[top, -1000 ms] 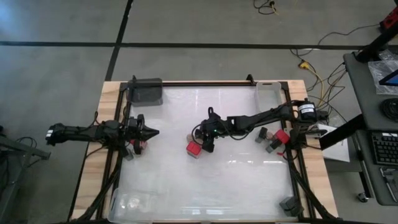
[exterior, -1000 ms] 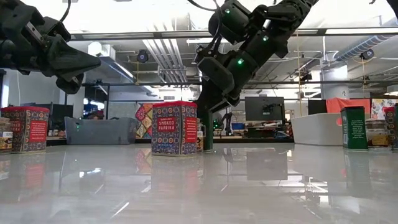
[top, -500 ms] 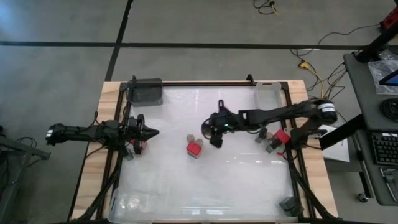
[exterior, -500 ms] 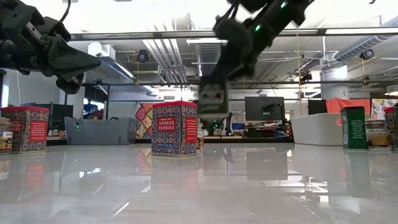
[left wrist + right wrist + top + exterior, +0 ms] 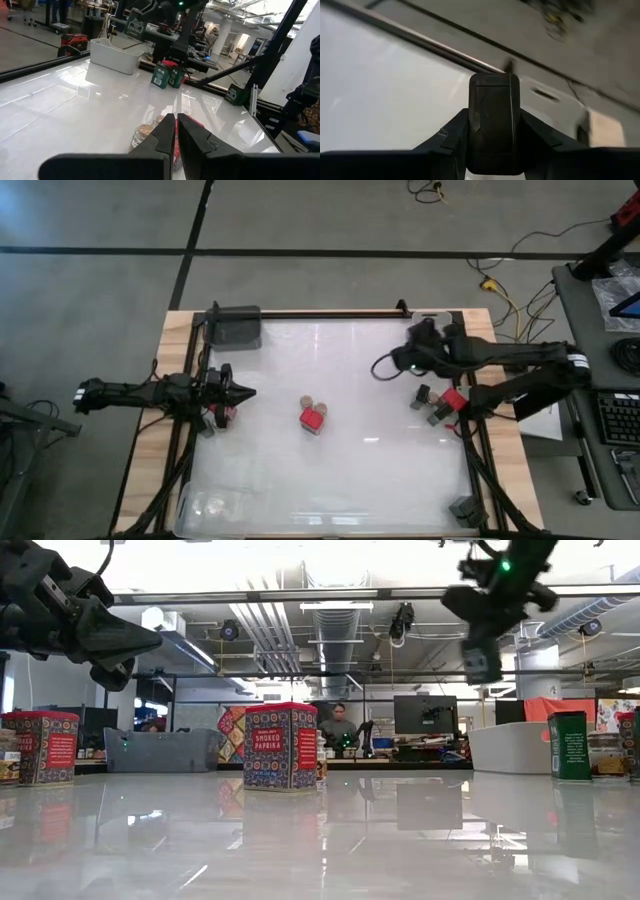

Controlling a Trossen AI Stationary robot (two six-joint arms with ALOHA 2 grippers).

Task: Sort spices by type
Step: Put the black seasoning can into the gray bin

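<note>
The right claw (image 5: 493, 150) grasps a small black blocky spice tin (image 5: 494, 120) by its flat sides; it looks light, rigid, somewhat slippery.

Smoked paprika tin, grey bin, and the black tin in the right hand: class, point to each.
Smoked paprika tin (image 5: 279, 747): low view, front label.
Grey bin (image 5: 235, 328): high view, inside floor.
Black tin (image 5: 494, 120): right wrist view, facing side, gripped by right hand (image 5: 494, 131).

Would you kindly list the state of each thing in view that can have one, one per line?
left gripper: shut, empty, at the table's left edge.
right gripper: shut on black spice tin, raised near the clear bin.
black spice tin: held upright between the fingers, off the table.
red paprika tin: upright on the table, mid-table.
round jars: standing beside the red tin.
clear bin: open-topped, contents cannot be told.
grey bin: open-topped, at the far left corner.
</note>
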